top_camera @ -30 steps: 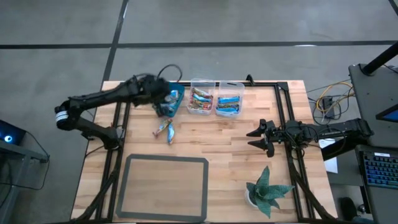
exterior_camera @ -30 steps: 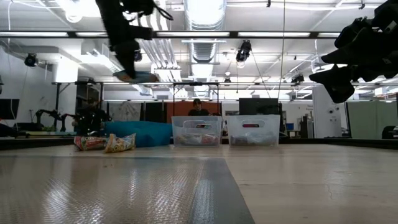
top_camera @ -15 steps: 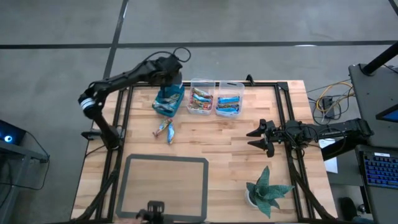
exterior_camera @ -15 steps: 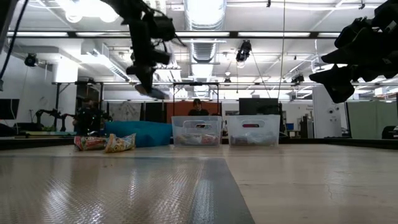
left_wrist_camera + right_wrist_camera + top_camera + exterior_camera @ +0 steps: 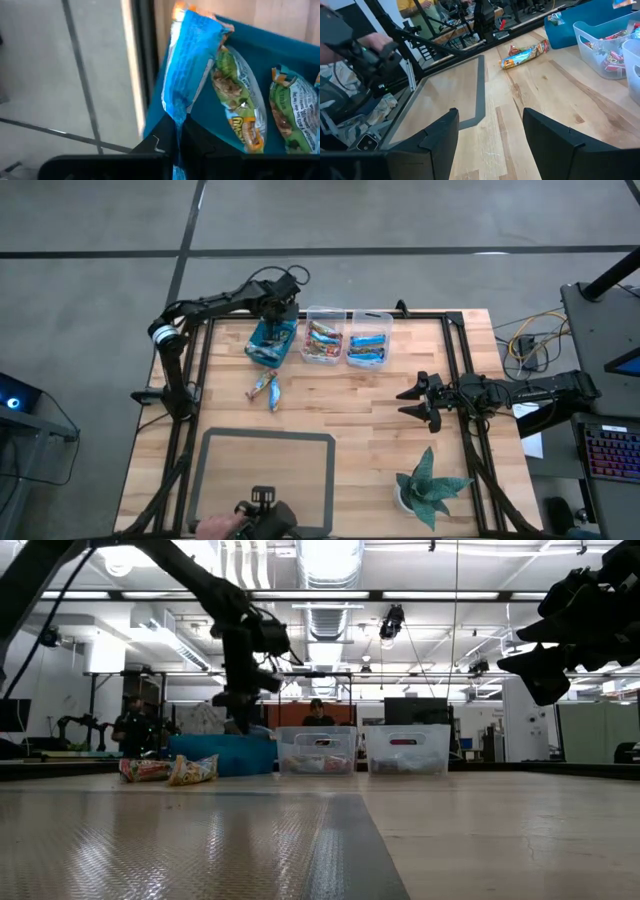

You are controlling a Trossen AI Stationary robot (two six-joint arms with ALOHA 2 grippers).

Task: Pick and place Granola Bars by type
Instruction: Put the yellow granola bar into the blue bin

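Left gripper (image 5: 177, 137) pinched tight on a blue-wrapped granola bar (image 5: 187, 65), which stands up out of the finger tips. Just beyond the held bar, inside the teal bin (image 5: 280, 42), lie two green-and-silver bars (image 5: 235, 100), side by side against the bin floor. From above, the left gripper (image 5: 275, 310) sits over the far end of the teal bin (image 5: 262, 352), at the table's far edge. Beside that bin, away from the left arm, stand two clear bins in a row: first the bin of reddish-brown bars (image 5: 323, 340), then the bin of blue bars (image 5: 367, 347). Nearer the table's front than the left gripper, two loose bars (image 5: 267, 389) lie touching on the bare wood, and past them a grey mat (image 5: 265, 480). Right gripper (image 5: 490, 130) waits well apart on the other side of the table, fingers half open, empty, raised off the wood. Ahead of it, the loose bars (image 5: 525, 54). A potted plant (image 5: 430, 485) stands near the right gripper (image 5: 418, 400), toward the table's front. A person's hand (image 5: 215, 527) with a dark device shows at the front table edge.
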